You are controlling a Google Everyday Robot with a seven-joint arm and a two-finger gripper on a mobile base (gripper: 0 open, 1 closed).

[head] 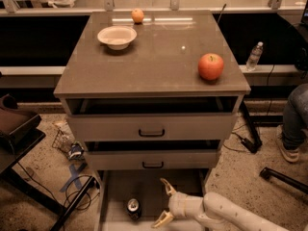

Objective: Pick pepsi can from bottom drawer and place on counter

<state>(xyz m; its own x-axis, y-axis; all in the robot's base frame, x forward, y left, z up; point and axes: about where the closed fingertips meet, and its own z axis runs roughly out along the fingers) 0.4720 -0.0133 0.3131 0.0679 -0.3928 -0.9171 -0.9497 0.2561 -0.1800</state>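
Observation:
The pepsi can (133, 209) stands upright on the floor of the open bottom drawer (120, 186), left of centre, its silver top facing up. My gripper (164, 203) is open, fingers spread, inside the drawer just right of the can and apart from it. The white arm runs off to the lower right. The counter (159, 57) is the glossy grey-brown top of the cabinet.
On the counter sit a red apple (211, 66) at the right front, a white bowl (117, 36) at the back left and an orange (137, 16) at the back. The two upper drawers (151, 128) stand slightly open. A person's leg (294, 124) is at right; cables lie on the floor at left.

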